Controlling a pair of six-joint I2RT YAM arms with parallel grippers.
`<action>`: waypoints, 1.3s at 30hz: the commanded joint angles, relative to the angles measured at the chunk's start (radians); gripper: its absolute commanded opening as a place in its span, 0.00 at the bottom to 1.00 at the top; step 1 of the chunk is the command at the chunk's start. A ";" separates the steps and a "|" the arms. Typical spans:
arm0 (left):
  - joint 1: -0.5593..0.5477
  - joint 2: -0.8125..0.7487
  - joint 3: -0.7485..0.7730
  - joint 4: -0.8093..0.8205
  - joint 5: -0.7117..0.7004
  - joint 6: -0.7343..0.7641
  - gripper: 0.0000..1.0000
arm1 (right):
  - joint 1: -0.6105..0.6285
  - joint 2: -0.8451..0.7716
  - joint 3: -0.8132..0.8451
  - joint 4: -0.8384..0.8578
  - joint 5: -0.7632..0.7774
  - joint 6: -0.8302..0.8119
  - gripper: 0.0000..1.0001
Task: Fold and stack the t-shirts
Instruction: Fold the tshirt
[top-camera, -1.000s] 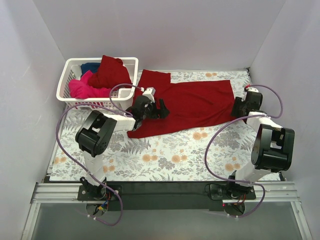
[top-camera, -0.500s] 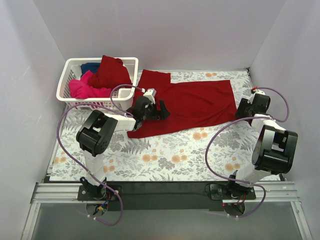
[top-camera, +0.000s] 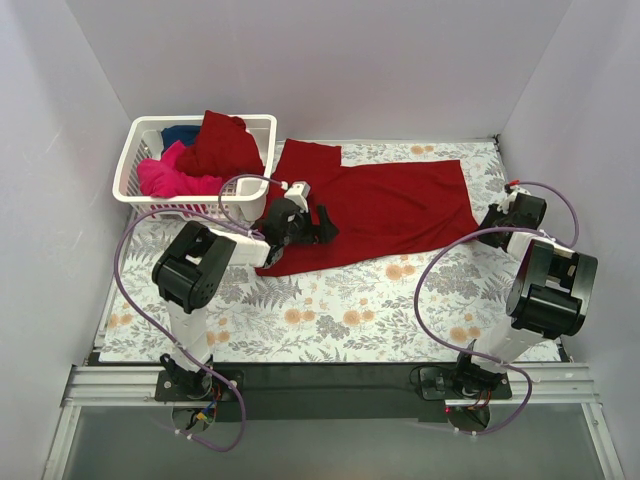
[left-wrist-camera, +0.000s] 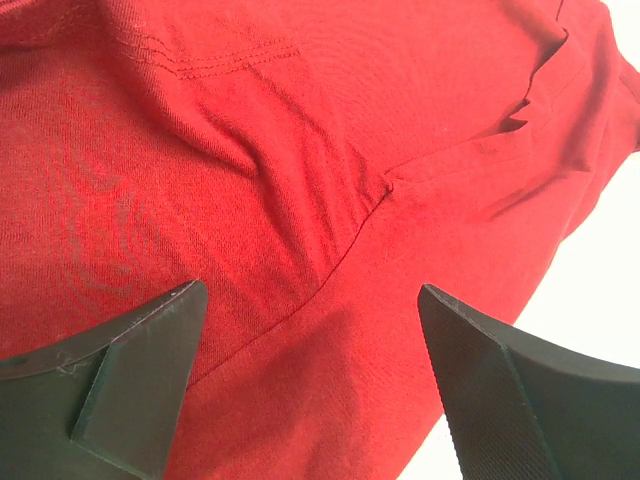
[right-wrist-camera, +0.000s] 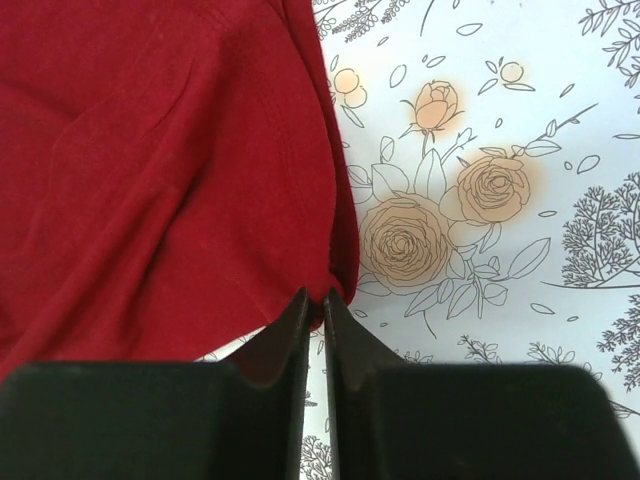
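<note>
While the other t-shirts (top-camera: 170, 178) sit heaped in the basket (top-camera: 135, 190) at upper left, the left pincer (top-camera: 322, 222) hangs wide open and empty over the left end of the dark red t-shirt (top-camera: 395, 205), spread mid-frame on the worktop (top-camera: 340, 310) with its long axis left to right. At its right end the right pincer (right-wrist-camera: 316, 295) is closed to a sliver on the hem, so that arm looks better placed to carry the fold leftward; how much cloth it has pinched is hidden
</note>
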 joint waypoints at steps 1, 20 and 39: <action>0.002 -0.029 -0.037 -0.040 -0.021 0.015 0.80 | -0.006 -0.014 -0.004 0.021 0.016 -0.023 0.04; 0.014 -0.064 -0.113 -0.009 -0.016 0.013 0.80 | -0.008 -0.171 0.036 -0.222 0.370 -0.127 0.17; -0.018 -0.143 -0.214 -0.003 -0.062 -0.024 0.80 | 0.235 0.033 0.267 -0.107 0.004 -0.176 0.43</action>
